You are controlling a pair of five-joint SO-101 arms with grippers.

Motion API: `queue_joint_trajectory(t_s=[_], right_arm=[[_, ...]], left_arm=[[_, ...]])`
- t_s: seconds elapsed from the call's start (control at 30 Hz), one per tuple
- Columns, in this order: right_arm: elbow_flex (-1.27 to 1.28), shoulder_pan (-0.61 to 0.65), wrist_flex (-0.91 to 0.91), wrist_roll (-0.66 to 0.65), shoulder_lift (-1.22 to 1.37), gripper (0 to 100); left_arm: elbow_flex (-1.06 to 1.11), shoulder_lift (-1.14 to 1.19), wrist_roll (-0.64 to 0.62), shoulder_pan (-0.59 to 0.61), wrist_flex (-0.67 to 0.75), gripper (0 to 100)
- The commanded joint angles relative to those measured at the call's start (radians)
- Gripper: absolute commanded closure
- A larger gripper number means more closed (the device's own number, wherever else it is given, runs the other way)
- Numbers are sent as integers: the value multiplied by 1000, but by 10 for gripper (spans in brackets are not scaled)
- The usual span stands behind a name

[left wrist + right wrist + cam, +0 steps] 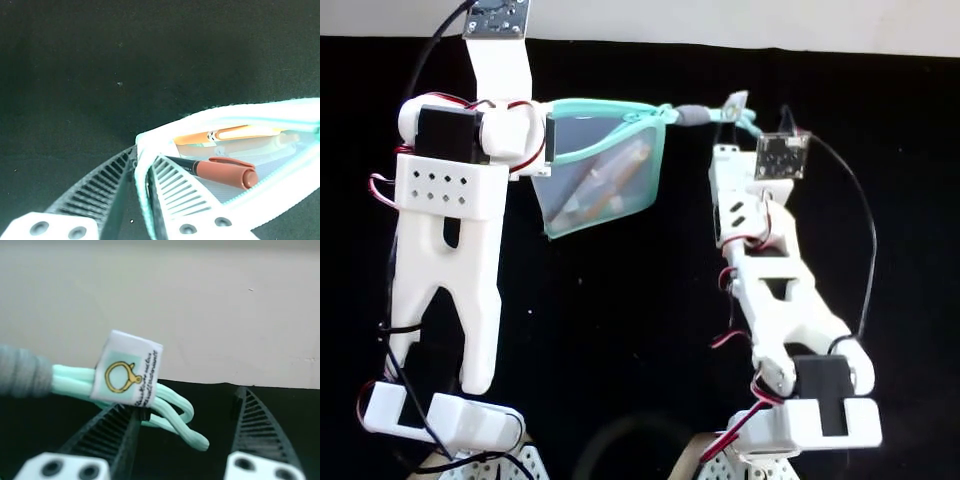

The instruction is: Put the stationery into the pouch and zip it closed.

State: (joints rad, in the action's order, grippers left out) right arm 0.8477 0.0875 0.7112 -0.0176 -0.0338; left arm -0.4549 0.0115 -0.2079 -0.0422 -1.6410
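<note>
Over black table, left gripper clamps pouch (pens inside).

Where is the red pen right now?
In the left wrist view, the red pen lies inside the open pouch, just beside an orange pen. The left end effector pinches the pouch's rim close to the pen's tip.

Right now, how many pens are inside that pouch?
2 for certain, both inside the pouch: an orange pen and a red-capped pen, lying roughly side by side. A pale thing between them may be a third; more could be hidden.
</note>
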Motion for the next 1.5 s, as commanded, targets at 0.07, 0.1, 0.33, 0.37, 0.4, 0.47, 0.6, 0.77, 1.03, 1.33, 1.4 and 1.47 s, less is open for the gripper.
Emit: queue_joint_trajectory(t_s=[0.07, 0.1, 0.33, 0.37, 0.4, 0.47, 0.6, 0.77, 1.03, 1.33, 1.4, 1.47], right_arm=[[-136, 2, 21, -11, 48, 736], [-153, 7, 21, -11, 65, 738], [-226, 35, 21, -11, 137, 933], [-225, 36, 21, -11, 139, 936], [-219, 36, 21, -11, 139, 936], [-216, 35, 21, -11, 137, 940], [-213, 16, 15, -11, 137, 985], [-220, -25, -176, -11, 131, 991], [-219, -47, -727, -5, -61, 991], [-223, -47, -1144, -5, -302, 991], [-223, -47, -1219, -5, -358, 991], [-223, -47, -1290, -5, -417, 991]], left_arm=[[1, -8, 9, -12, 8, 994], [1, -8, 9, -12, 8, 994], [1, -7, 9, -10, 8, 994], [2, -7, 9, -8, 8, 994], [2, -7, 9, -8, 8, 994], [2, -7, 9, -8, 8, 994], [2, -5, 9, -8, 8, 994], [2, -2, 9, -8, 8, 994], [4, -1, 9, -8, 9, 994], [5, -1, 9, -8, 14, 994], [5, -1, 9, -8, 15, 994], [5, -1, 9, -8, 15, 994]])
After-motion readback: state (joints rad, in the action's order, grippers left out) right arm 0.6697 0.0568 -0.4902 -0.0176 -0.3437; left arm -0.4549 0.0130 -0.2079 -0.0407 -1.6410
